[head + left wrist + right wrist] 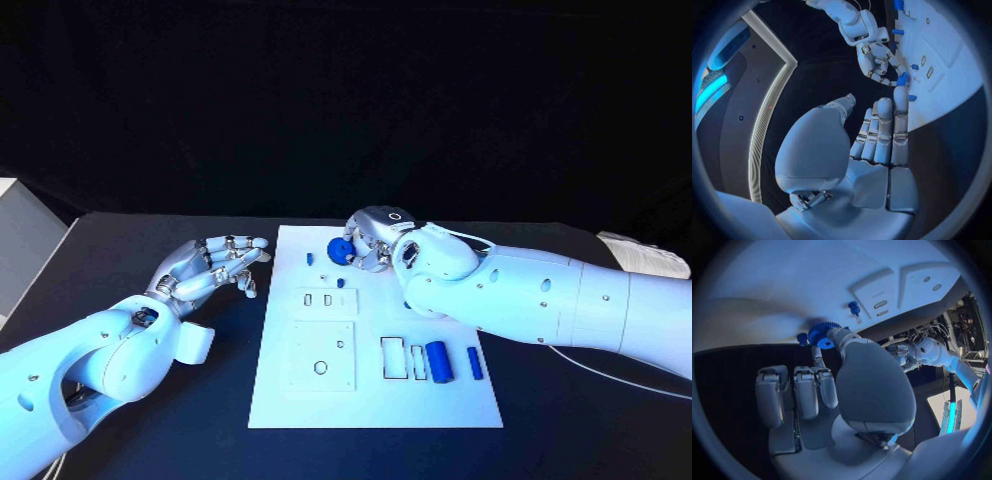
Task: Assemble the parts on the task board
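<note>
1. Since the gear (340,249) is small, hard-looking plastic, I judge it light and stiff, apt to slip or twist if pinched loosely; the toothed rim is the best hold, leaving its hub free.
2. It is a round blue wheel with fine teeth on its edge, seen against the board (378,400) near its far edge.
3. Thumb and a finger of the right hand (378,243) pinch the gear just above the board; the other fingers lie curled together.
4. Held beside the board's left edge, the left hand (214,267) is empty, fingers extended and slightly apart.
5. Near the gear a small blue peg (854,306) stands in the board; two blue cylinders (438,361) lie at its near right.
</note>
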